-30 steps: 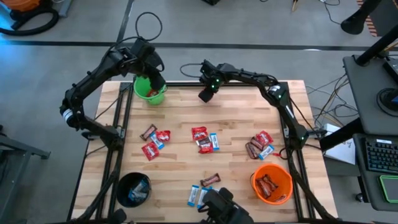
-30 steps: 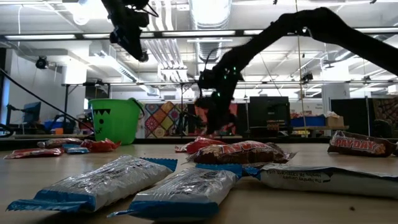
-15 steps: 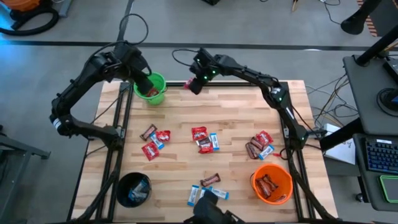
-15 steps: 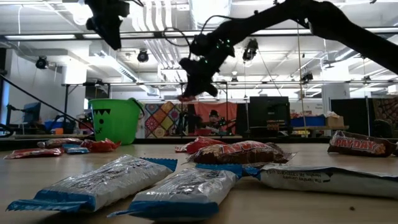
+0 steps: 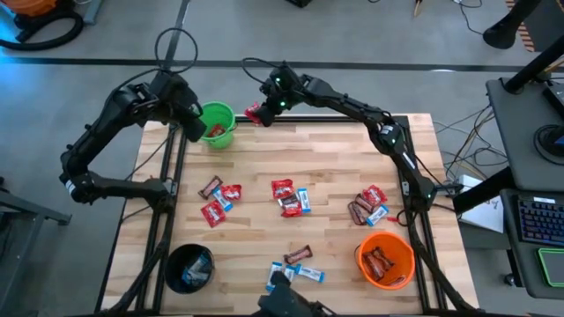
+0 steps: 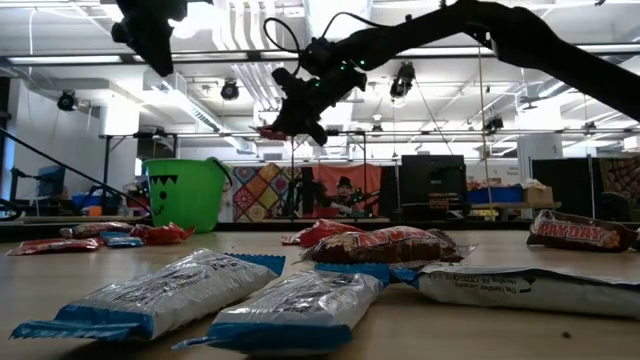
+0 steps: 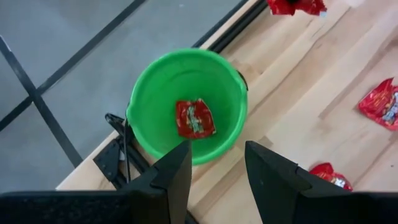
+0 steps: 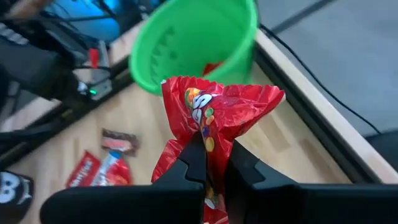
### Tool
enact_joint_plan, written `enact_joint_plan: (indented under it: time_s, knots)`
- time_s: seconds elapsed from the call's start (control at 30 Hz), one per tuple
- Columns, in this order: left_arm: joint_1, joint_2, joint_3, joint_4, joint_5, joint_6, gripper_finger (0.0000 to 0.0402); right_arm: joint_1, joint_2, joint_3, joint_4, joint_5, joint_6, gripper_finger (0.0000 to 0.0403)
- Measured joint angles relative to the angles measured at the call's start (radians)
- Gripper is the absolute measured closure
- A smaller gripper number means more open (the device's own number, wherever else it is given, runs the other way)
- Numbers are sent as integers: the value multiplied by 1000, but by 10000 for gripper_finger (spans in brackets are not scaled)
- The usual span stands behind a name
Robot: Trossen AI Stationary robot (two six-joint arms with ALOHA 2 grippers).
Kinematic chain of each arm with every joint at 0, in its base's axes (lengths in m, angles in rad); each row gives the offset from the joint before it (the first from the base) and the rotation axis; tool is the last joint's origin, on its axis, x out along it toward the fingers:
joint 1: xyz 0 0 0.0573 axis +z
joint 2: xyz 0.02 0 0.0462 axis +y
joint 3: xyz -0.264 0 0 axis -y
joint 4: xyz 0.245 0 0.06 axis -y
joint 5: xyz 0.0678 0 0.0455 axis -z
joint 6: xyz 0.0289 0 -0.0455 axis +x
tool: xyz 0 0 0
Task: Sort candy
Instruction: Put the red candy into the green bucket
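Right gripper: clamped on red packet, now carried up beside green bucket, drop pending | Left gripper: jaws apart, empty, withdrawn to bucket's outer side

My right gripper holds a packet above the table's far edge, beside the bucket; one packet lies inside the bucket.
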Motion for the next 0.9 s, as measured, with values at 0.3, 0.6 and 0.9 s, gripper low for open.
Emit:
enact_joint_plan:
  time_s: [0.3, 0.6, 0.9]
  knots:
    - [0, -72, -74, 2, -1, 22, 268, 26, 35, 2, 202, -53, 135, 390]
    - [0, -72, -188, 229, 59, 89, 268, 29, 36, 2, 209, -51, 161, 390]
    - [1, 13, -273, 485, 172, 62, 268, 33, 25, 25, 146, -48, 129, 390]
